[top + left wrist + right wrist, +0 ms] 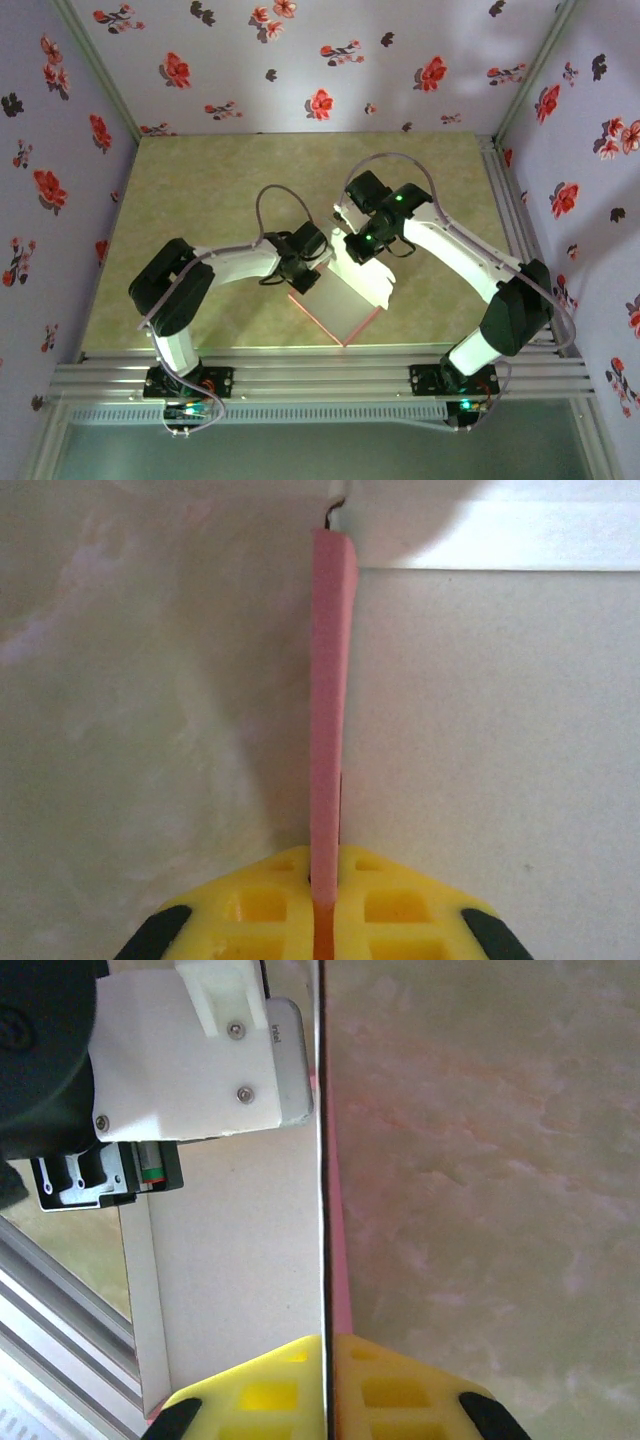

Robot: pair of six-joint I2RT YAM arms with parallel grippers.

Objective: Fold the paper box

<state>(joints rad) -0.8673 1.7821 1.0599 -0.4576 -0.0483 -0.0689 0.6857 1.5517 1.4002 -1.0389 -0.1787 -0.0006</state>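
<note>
The paper box (355, 290) is a thin cardboard sheet, whitish-grey on top with a salmon-pink underside showing at its near edges. It lies near the table's front middle, between both arms. My left gripper (318, 262) is shut on a pink flap (330, 700) that stands on edge between its yellow fingers (260, 910). My right gripper (350, 245) is shut on another edge of the paper box (325, 1200), seen edge-on with whitish face left and pink right. The left arm's white wrist housing (200, 1050) appears in the right wrist view.
The green-beige mottled table (220, 190) stretches back to floral walls (320, 60). An aluminium rail frame (320, 375) runs along the near edge, with another rail (510, 200) down the right side. Both arm bases (185, 380) stand on the near rail.
</note>
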